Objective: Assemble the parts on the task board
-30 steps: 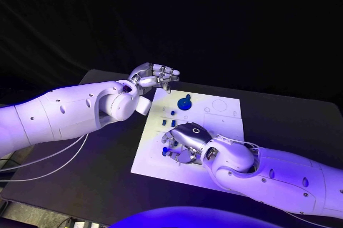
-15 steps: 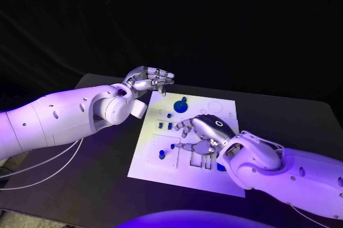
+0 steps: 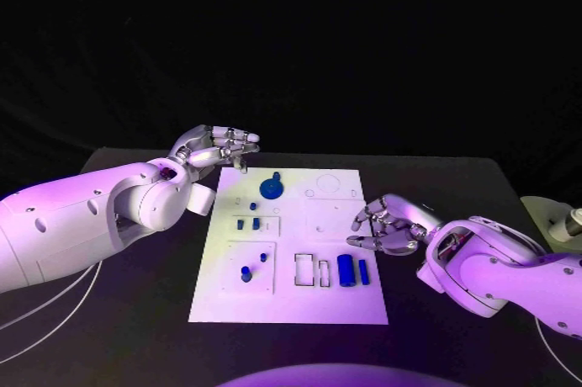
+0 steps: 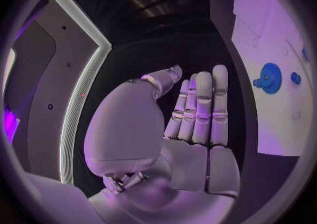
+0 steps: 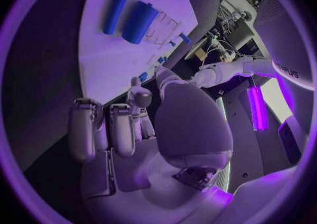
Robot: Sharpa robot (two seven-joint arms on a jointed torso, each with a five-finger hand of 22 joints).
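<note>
The right hand [image 3: 386, 228], fingers curled and holding nothing, hovers just off the right edge of the flat white task board [image 3: 291, 303]. To seat the next piece well, it should probably descend straight and grip lightly. The two blue cylindrical parts [image 3: 354, 271] lie on the board just near and left of it. The left hand [image 3: 219, 146], fingers together and empty, hangs beyond the board's far left corner, beside the blue round gear [image 3: 271, 186].
</note>
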